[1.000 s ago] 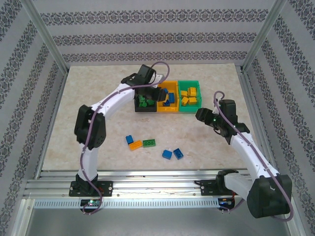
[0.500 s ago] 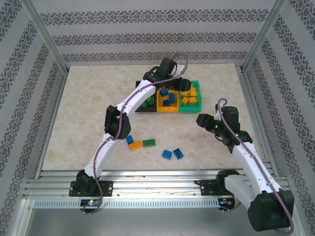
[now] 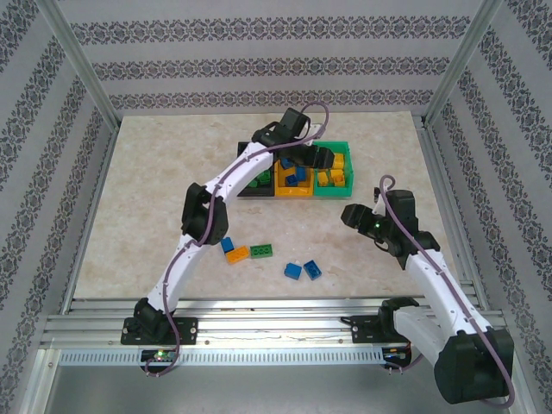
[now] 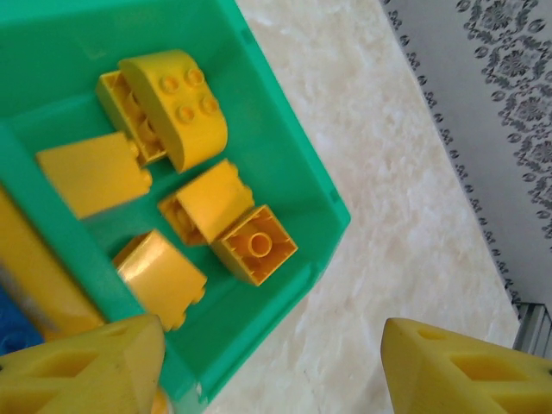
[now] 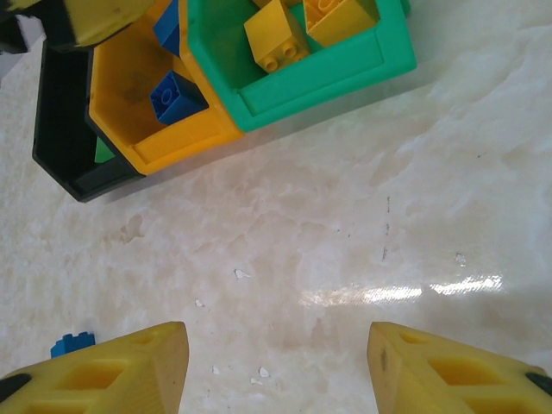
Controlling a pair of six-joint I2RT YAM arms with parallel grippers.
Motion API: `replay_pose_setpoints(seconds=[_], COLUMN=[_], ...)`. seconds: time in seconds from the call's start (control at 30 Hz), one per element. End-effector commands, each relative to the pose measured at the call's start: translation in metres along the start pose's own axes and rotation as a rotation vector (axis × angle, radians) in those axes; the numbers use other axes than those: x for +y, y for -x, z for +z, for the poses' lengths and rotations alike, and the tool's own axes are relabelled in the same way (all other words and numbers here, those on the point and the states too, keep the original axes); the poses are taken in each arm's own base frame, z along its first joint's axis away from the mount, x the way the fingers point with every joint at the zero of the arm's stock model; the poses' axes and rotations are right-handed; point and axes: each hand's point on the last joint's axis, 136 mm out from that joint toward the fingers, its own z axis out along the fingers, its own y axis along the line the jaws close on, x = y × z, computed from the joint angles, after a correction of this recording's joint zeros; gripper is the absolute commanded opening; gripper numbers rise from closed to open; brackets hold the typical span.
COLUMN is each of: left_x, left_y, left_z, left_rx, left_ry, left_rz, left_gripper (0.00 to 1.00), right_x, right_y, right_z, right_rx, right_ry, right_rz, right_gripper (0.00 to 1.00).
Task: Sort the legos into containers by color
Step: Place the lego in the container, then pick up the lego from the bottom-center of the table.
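No writing, label, brand, number or sign can be read in any view. The yellow legos (image 4: 185, 103) in the green bin (image 4: 274, 147) show plain studs with no legible lettering. The striped walls (image 3: 259, 65) carry a repeating ornamental pattern rather than letters, and the marbled tabletop (image 3: 155, 190) bears only veins and small specks.
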Motion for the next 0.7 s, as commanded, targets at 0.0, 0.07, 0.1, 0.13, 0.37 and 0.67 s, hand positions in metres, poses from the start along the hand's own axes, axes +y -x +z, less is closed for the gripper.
replay_pose_setpoints(seconds=[0.0, 0.07, 0.1, 0.13, 0.37, 0.67], left_x=[-0.021, -0.018, -0.016, -0.014, 0.029, 0.080], left_y=[0.013, 0.008, 0.005, 0.004, -0.020, -0.068], left_z=[-0.049, -0.057, -0.060, -0.065, -0.108, -0.151], left_rx=[-0.056, -0.067, -0.076, -0.091, -0.191, -0.206], left_ry=[0.021, 0.000, -0.025, -0.048, -0.039, 0.043], left_rz=[0.079, 0.050, 0.024, 0.003, -0.134, -0.245], left_gripper=[0.67, 0.67, 0.67, 0.67, 0.67, 0.67], right_x=[0.012, 0.021, 0.025, 0.029, 0.065, 0.113], right_y=[-0.008, -0.016, -0.022, -0.027, -0.071, -0.112], right_z=[0.005, 0.010, 0.014, 0.017, 0.045, 0.071], right_rx=[0.044, 0.081, 0.104, 0.127, 0.308, 0.496], right_ry=[0.046, 0.057, 0.061, 0.069, 0.090, 0.163], right_rz=[-0.032, -0.079, -0.104, -0.128, -0.355, -0.670], right_gripper=[0.57, 0.57, 0.57, 0.57, 0.58, 0.60])
